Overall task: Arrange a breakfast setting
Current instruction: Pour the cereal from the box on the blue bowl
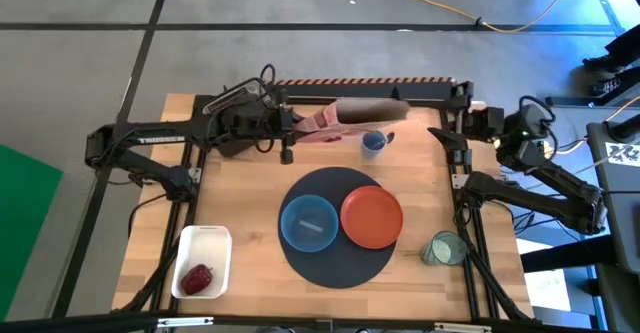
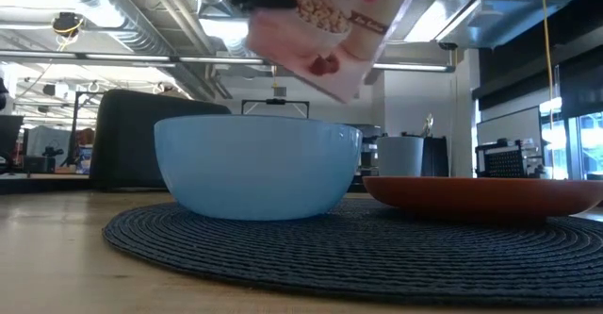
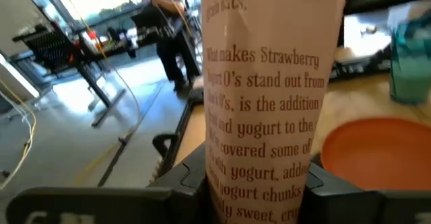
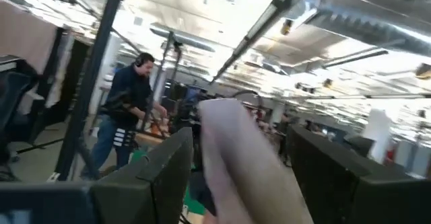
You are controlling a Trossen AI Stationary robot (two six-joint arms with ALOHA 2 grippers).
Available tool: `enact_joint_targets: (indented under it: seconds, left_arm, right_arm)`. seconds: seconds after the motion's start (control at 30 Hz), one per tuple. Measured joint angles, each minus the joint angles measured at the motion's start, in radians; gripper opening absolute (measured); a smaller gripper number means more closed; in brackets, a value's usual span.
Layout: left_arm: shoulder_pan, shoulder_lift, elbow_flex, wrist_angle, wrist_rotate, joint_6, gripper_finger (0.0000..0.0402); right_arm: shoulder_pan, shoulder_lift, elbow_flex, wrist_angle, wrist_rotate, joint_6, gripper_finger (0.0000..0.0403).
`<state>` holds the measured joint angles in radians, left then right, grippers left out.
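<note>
While box-hidden overhead, person wrist-visible

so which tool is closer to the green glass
Right. The right tool hangs at the table's far right edge, on the same side as the green glass. The left tool is at the far side left of centre, holding the cereal box, farther away.

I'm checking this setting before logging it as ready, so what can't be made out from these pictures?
- Toast: not found in any view.
- Cereal box: its top is cut off by the low view's upper edge; whether it is open cannot be told.
- Left end effector: fingers mostly hidden behind the box.
- Bowl: its wall hides the inside in the low view.
- Red fruit: too small to identify.
</note>
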<state>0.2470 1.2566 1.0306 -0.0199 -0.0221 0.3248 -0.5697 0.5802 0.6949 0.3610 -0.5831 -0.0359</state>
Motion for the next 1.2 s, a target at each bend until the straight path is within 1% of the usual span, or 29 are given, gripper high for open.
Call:
enact_joint_targets:
  seconds: [0.17, 0.3, 0.4, 0.53, 0.6, 0.73, 0.83, 1.0, 1.1, 1.2]
  left_arm:
    - [-0.021, -0.109, 0.0, -0.207, -0.046, -0.001, 0.01]
    - [-0.043, -0.2, 0.0, -0.338, -0.086, -0.025, 0.01]
    - [-0.064, -0.261, 0.0, -0.425, -0.085, -0.034, 0.01]
    - [-0.095, -0.315, 0.0, -0.56, -0.085, -0.028, 0.01]
    - [-0.109, -0.332, 0.0, -0.62, -0.085, -0.028, 0.01]
    - [-0.138, -0.355, 0.0, -0.694, -0.1, -0.035, 0.01]
    - [-0.155, -0.363, 0.0, -0.711, -0.105, -0.034, 0.01]
    - [-0.177, -0.364, 0.0, -0.735, -0.104, -0.014, 0.01]
    - [-0.205, -0.363, 0.012, -0.832, -0.107, 0.022, 0.01]
    - [-0.245, -0.352, 0.066, -0.954, -0.13, 0.027, 0.01]
  right_arm:
    - [0.0, -0.009, -0.02, -0.115, 0.054, -0.022, 0.0232]
    - [0.0, -0.006, -0.05, -0.114, 0.101, -0.022, 0.0232]
    - [0.001, -0.007, -0.065, -0.102, 0.128, -0.023, 0.0232]
    - [0.001, -0.007, -0.105, -0.102, 0.135, 0.003, 0.0232]
    - [0.001, -0.006, -0.135, -0.09, 0.141, 0.014, 0.0232]
    - [0.001, -0.007, -0.208, -0.037, 0.187, 0.047, 0.0232]
    - [0.001, -0.007, -0.251, 0.014, 0.191, 0.063, 0.0232]
    - [0.001, -0.011, -0.256, 0.043, 0.206, 0.063, 0.0232]
    - [0.001, -0.01, -0.256, 0.033, 0.206, 0.06, 0.0232]
    - [0.001, -0.007, -0.256, 0.024, 0.208, 0.056, 0.0232]
